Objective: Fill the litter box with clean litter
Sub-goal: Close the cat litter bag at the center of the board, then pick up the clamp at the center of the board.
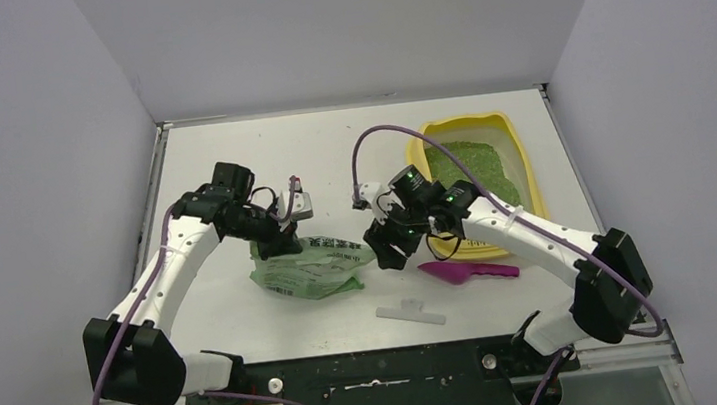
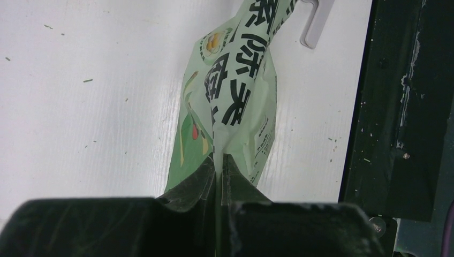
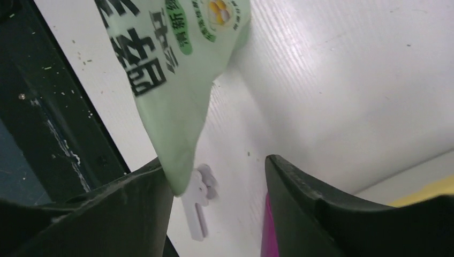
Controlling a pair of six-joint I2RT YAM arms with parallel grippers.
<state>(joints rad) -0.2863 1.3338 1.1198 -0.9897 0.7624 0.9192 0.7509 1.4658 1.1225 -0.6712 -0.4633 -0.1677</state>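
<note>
The yellow litter box (image 1: 524,160) sits at the back right and holds bright-green clean litter (image 1: 472,168); a sliver of its rim shows in the right wrist view (image 3: 423,195). A light-green printed bag (image 1: 313,266) is held up above the table, left of the middle. My left gripper (image 1: 283,243) is shut on the bag's left edge; in the left wrist view the fingers (image 2: 218,160) pinch the bag (image 2: 235,101). My right gripper (image 1: 387,253) is open at the bag's right corner. In the right wrist view the gripper (image 3: 214,160) stands open, with the bag corner (image 3: 171,80) hanging by its left finger, not gripped.
A magenta scoop (image 1: 467,271) lies right of the bag, also seen in the right wrist view (image 3: 266,230). A white clip (image 1: 411,311) lies near the front edge, and shows in both wrist views (image 2: 316,21) (image 3: 198,209). The black base rail (image 2: 407,107) runs along the front.
</note>
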